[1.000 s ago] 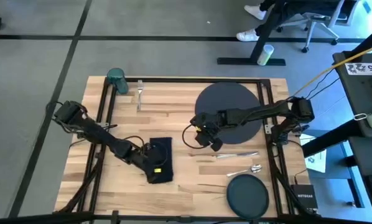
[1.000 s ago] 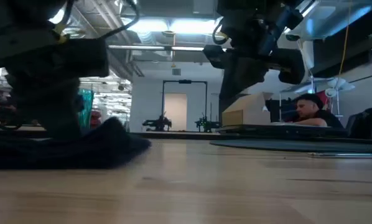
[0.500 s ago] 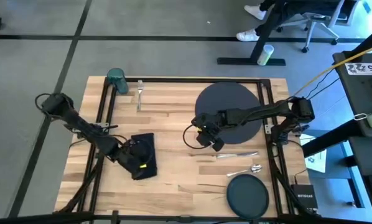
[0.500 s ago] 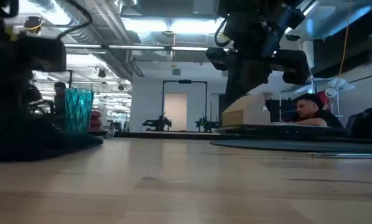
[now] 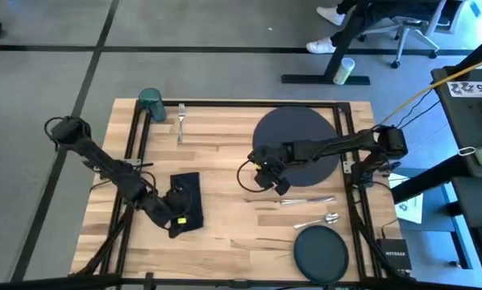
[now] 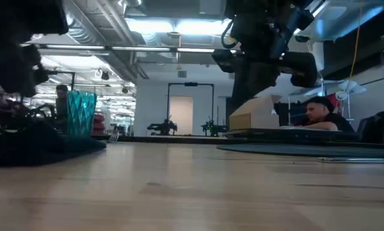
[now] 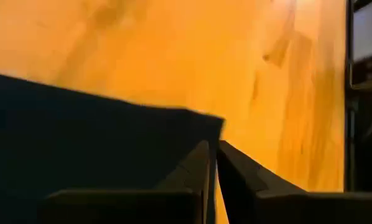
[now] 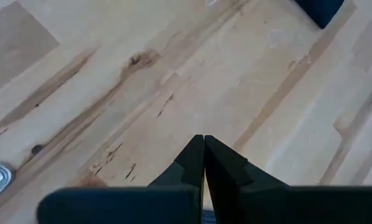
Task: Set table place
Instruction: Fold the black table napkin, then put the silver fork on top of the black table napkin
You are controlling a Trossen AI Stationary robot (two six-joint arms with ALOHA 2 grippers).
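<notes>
Over striped wood, left gripper [image 5: 176, 217] hovers above soft navy napkin [image 5: 189, 197]; right gripper [image 5: 261, 179] closed.

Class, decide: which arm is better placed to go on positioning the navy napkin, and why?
Left, probably. The left gripper sits over the navy napkin, fingers shut at its edge. The right gripper hangs by the charger, farther off.

Legible text in the scene
One black box [image 5: 392, 258] beside the surface's near right corner carries small white lettering, apparently "NETGEAR"; the sign at upper right is unreadable.
</notes>
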